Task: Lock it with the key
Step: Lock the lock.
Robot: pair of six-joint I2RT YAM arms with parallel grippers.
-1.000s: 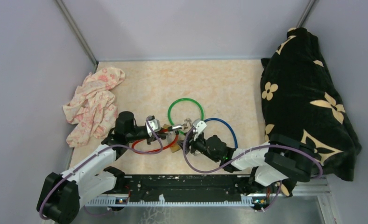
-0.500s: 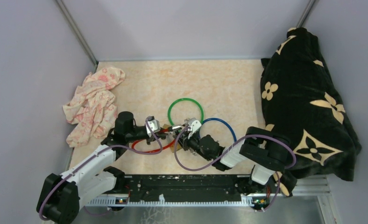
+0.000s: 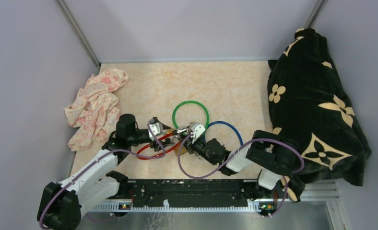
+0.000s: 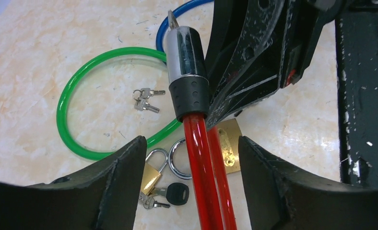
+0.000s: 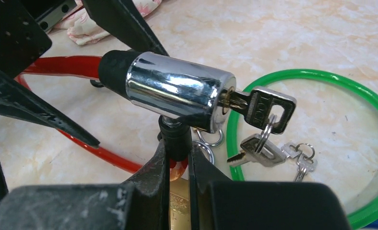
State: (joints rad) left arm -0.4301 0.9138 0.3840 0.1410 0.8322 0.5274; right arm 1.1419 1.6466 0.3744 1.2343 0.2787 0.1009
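Here, the red cable lock [image 5: 177,91] is seen raised just above the table [image 3: 225,86], near its middle, with a key [image 5: 264,108] seated in its chrome end. Its black neck is pinched in the close-set jaws of the right gripper [image 5: 177,143], that arm stretched low and leftward. The left gripper [image 4: 192,153] is spread wide astride the red cable, which is touched by neither finger.

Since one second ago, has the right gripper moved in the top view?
Yes. The right gripper has shifted left, away from the blue ring, and now clamps the red cable lock.
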